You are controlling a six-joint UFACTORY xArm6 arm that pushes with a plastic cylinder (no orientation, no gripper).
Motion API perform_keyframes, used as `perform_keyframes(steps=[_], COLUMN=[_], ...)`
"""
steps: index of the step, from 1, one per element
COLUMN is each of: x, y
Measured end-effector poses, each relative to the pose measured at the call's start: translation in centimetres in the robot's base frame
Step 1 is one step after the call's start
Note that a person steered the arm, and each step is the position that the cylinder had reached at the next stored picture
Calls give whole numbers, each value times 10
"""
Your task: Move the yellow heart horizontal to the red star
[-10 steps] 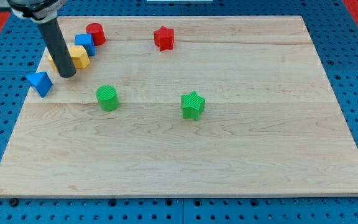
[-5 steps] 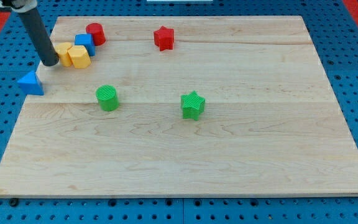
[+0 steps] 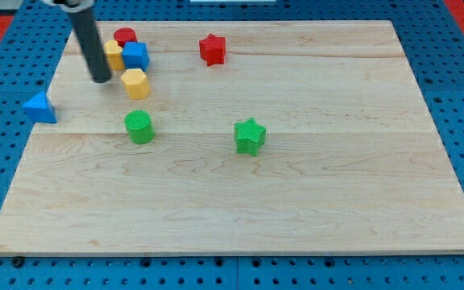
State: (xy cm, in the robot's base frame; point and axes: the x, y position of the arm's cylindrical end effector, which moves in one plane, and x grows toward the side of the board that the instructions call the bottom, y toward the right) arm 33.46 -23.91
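The pale wooden bench [image 3: 296, 201] carries every block loose on its surface. Nearest the view's bottom stand a green star-shaped block [image 3: 250, 135] and, to its left, a green round cylinder block [image 3: 139, 126]. At the bench's left edge sits a blue triangular block [image 3: 39, 107]. Farther up, a yellow hexagonal block [image 3: 136, 83] lies just right of my tip [image 3: 101, 79], near it but apart. Beyond that, the yellow heart block [image 3: 113, 55] is partly hidden by the dark rod, touching a blue cube-like block [image 3: 136, 55]; a red cylinder block [image 3: 125, 36] is behind them. The red star block [image 3: 212, 48] sits well to the right. The arm carries no gripper.
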Motion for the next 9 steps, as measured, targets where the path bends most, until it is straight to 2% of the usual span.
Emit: perform_keyframes(steps=[1,2,7,9], x=[-41,-51,-8,-9], y=[-40,-2,198,283])
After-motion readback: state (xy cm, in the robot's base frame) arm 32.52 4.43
